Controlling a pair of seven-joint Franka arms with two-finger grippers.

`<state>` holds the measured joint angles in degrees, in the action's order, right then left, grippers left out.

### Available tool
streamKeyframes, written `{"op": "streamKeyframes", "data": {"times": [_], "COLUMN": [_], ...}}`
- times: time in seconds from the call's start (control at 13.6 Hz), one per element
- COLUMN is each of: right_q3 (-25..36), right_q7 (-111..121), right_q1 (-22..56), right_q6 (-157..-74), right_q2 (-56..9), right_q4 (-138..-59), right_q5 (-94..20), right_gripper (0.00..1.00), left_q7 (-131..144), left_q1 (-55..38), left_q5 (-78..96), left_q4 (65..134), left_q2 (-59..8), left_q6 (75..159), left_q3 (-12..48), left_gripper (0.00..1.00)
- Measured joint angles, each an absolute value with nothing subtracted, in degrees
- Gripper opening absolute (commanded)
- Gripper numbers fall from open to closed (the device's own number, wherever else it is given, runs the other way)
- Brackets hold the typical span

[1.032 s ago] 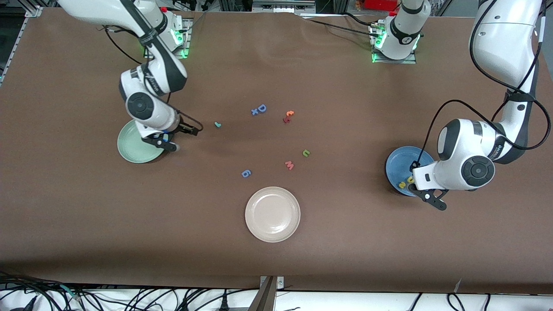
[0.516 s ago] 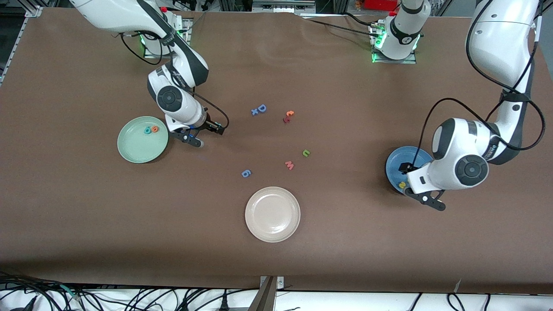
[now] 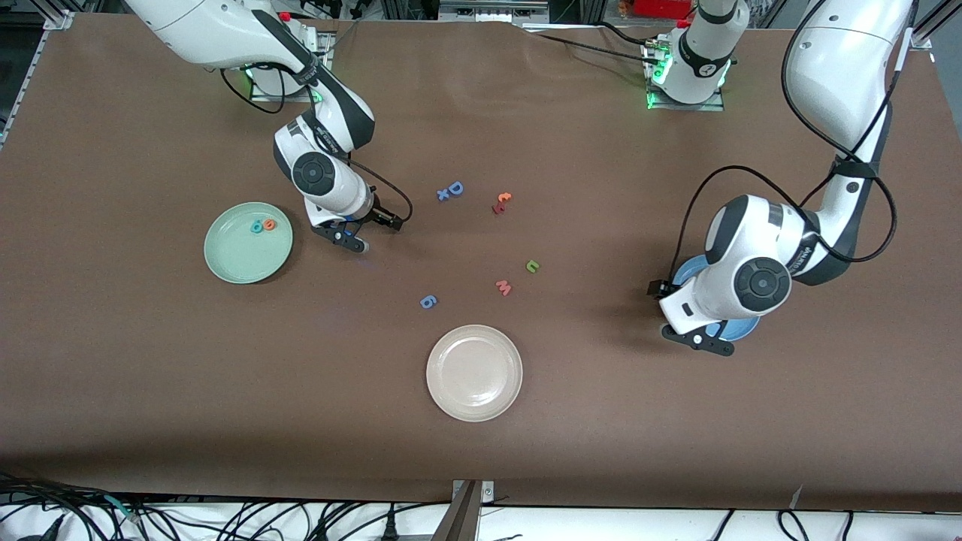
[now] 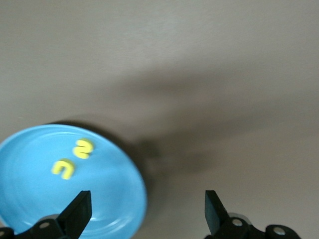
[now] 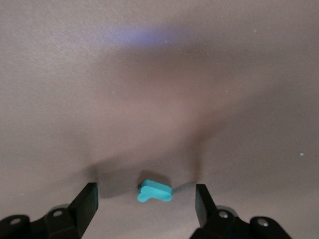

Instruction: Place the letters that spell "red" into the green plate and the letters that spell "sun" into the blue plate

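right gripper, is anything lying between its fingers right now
Yes. In the right wrist view the teal "r" lies flat on the brown table between the open fingers of the right gripper, touching neither.

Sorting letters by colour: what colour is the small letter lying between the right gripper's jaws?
Teal letter, clearest in the right wrist view.

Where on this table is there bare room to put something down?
Bare cloth lies between the green plate and the white plate, and between the white plate and the blue plate. It is crowded around the blue D, green n and pink w.
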<state>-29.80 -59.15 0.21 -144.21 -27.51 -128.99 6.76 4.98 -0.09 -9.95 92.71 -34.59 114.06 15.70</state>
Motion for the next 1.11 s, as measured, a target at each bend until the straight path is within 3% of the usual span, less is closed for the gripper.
{"op": "streamKeyframes", "data": {"times": [0.22,0.37,0.74,1.11], "right_q3": [-29.80,-29.87,-29.97,-30.03], "right_q7": [-59.20,-59.24,-59.32,-59.39], "right_q1": [0.21,0.22,0.22,0.20], "right_q6": [-144.21,-144.42,-144.42,-144.12], "right_q2": [-27.60,-27.48,-27.17,-26.73], "right_q4": [-129.41,-129.38,-129.33,-129.35], "right_q5": [6.76,6.76,6.76,6.73], "right_gripper": [0.70,0.53,0.42,0.23], "left_q7": [10.15,14.25,23.08,30.71], "left_q1": [-1.49,-3.83,-7.26,-10.71], "left_q5": [-9.95,-9.95,-9.94,-9.94], "left_q4": [92.80,92.83,92.87,93.12], "left_q2": [-34.60,-34.71,-35.83,-37.70], "left_q6": [114.05,114.20,117.31,120.62], "left_q3": [18.05,18.14,18.20,18.23], "left_gripper": [1.00,1.00,1.00,1.00]}}
